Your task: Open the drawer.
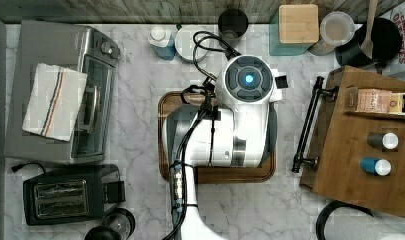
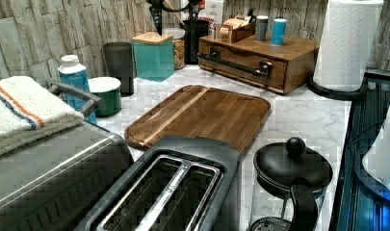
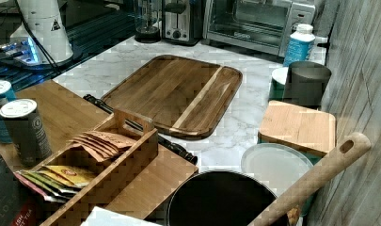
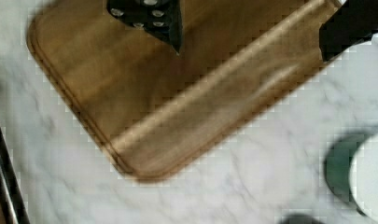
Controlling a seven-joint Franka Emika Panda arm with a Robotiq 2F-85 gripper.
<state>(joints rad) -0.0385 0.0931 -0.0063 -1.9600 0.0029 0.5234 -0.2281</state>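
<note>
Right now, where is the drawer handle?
The handle is at the top view's right, running along the drawer front that faces the wooden tray, with bare marble between them.

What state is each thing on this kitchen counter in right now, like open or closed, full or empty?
Drawer: shut, front flush with the cabinet.
Black bar handle: untouched.
Gripper: open, above the wooden tray board, holding nothing.
Wooden tray board: bare.
Toaster: slots empty.
Toaster oven: door shut, folded towel on top.
Teal canister: wooden lid on.
French press: lid on.
</note>
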